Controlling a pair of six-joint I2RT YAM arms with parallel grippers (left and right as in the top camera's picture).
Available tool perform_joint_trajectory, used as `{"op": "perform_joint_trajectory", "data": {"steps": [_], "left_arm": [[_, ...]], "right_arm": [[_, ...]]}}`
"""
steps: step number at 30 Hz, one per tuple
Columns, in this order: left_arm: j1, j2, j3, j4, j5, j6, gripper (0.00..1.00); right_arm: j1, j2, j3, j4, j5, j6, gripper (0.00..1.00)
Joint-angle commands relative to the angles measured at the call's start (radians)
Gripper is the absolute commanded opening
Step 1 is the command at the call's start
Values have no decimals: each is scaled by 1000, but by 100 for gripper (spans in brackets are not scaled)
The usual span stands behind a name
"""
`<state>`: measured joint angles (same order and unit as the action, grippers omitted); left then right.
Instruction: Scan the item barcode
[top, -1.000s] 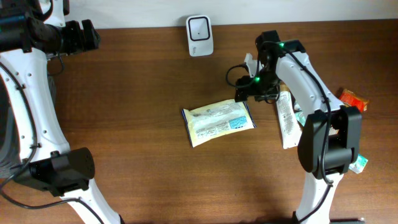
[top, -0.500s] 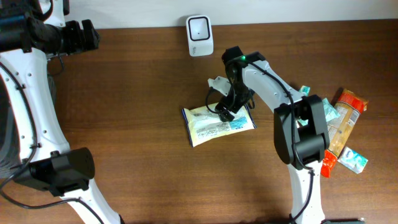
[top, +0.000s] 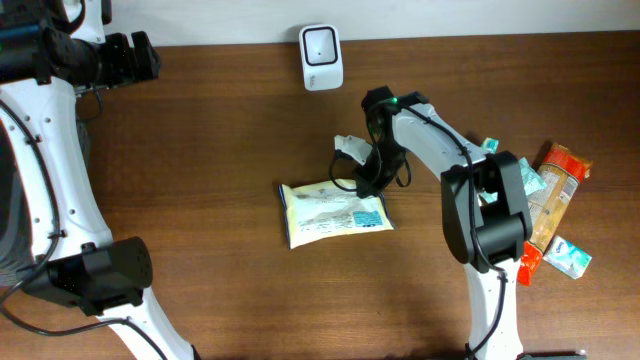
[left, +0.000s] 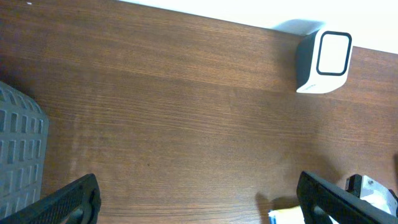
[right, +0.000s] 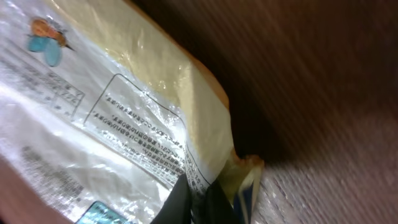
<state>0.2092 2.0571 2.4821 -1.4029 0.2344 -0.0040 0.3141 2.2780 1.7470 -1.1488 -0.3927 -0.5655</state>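
right hand (top: 364, 182) clamped on right edge of packet (top: 333, 212) | packet at table centre, long axis left-right, scanner (top: 321, 44) beyond at back edge | left hand (left: 199, 202) wide open, empty, farther off

A pale yellow packet (right: 118, 93) is seen at very close range, filling the left and middle of the view and lying on the dark wooden table (right: 323, 74). Its glossy film is creased and marked by glare. A boxed panel (right: 140, 134) of fine print is carried on its face (the characters are too small to be read), and an orange and blue motif (right: 46, 40) is printed near the upper left. A blue patch (right: 102, 214) is cut off by the lower edge. The right gripper (right: 194, 202) is seen at the bottom, its dark fingers closed together on the packet's edge beside a crumpled corner.
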Motion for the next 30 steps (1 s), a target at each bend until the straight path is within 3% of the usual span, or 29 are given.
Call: {"op": "perform_joint_trajectory", "data": {"steps": [1, 7, 11, 19, 26, 30], "left_arm": [[3, 7, 2, 2, 1, 8, 99], [3, 7, 2, 2, 1, 8, 99], [3, 7, 2, 2, 0, 8, 99], [3, 7, 2, 2, 1, 8, 99], [3, 7, 2, 2, 0, 8, 99], [3, 7, 2, 2, 1, 8, 99]], "right_arm": [[-1, -50, 111, -4, -86, 58, 4], [0, -140, 146, -30, -87, 43, 4], [-1, -140, 146, -131, -314, -189, 4], [-73, -227, 146, -266, -661, -411, 4], [-157, -283, 124, -317, -657, -384, 4], [-103, -241, 80, -257, -484, -253, 4]]}}
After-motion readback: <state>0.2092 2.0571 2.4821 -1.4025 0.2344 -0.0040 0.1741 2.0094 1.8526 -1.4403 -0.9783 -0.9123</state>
